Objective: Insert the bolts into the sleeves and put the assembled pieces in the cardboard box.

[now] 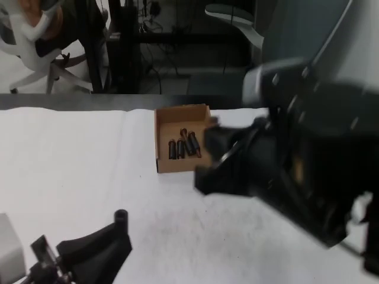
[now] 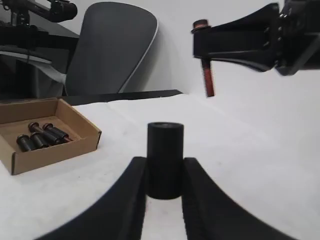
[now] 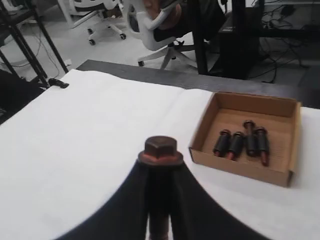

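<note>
My left gripper [image 2: 165, 167] is shut on a black sleeve [image 2: 165, 157], held upright just above the white bench cover; the same gripper [image 1: 117, 229] and sleeve [image 1: 121, 217] sit near the front left of the bench. My right gripper [image 3: 161, 172] is shut on a rusty hex-head bolt [image 3: 161, 150]. From the left wrist view that bolt [image 2: 207, 70] hangs thread-down from the right gripper [image 2: 202, 42], higher than the sleeve and off to one side. The cardboard box [image 1: 163, 121] stands mid-bench with several assembled pieces [image 1: 183, 146] lying in it.
A white cloth [image 1: 71, 160] covers the bench up to its dark far edge [image 1: 71, 100]. The bulky right arm [image 1: 296, 160] looms over the right half. Office chairs [image 1: 35, 41] stand behind the bench. The pale housing of my left wrist camera shows at the front left corner.
</note>
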Controlling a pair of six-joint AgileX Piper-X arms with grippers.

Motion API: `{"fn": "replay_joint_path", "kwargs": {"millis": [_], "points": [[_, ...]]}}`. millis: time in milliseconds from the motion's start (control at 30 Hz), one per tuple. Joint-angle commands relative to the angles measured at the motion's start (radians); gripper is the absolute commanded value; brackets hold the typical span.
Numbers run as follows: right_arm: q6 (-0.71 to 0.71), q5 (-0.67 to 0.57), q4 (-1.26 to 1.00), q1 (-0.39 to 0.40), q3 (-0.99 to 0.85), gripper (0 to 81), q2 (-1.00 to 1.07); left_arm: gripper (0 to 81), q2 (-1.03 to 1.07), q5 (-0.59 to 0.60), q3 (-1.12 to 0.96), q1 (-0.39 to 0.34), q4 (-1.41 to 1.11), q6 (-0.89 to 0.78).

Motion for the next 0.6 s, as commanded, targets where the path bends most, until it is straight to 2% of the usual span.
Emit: {"fn": "replay_joint_path", "kwargs": {"millis": [0,167,233,333,567], "points": [[0.012,-0.019,-0.198,0.025,0.025,0.6,0.047,1.8,0.086,0.02,-0.013,-0.038,-0.104,0.008],[0.012,-0.07,-0.363,0.044,0.023,0.6,0.141,1.8,0.264,0.014,-0.013,-0.109,-0.238,0.06],[0.012,-0.07,-0.385,0.046,0.02,0.6,0.148,1.8,0.354,-0.043,-0.013,-0.128,-0.298,0.079],[0.012,-0.077,-0.385,0.052,0.02,0.6,0.138,1.8,0.464,-0.092,-0.013,-0.13,-0.416,0.078],[0.012,-0.076,-0.388,0.066,0.02,0.6,0.137,1.8,0.748,-0.092,-0.013,-0.127,-0.732,0.078]]}}
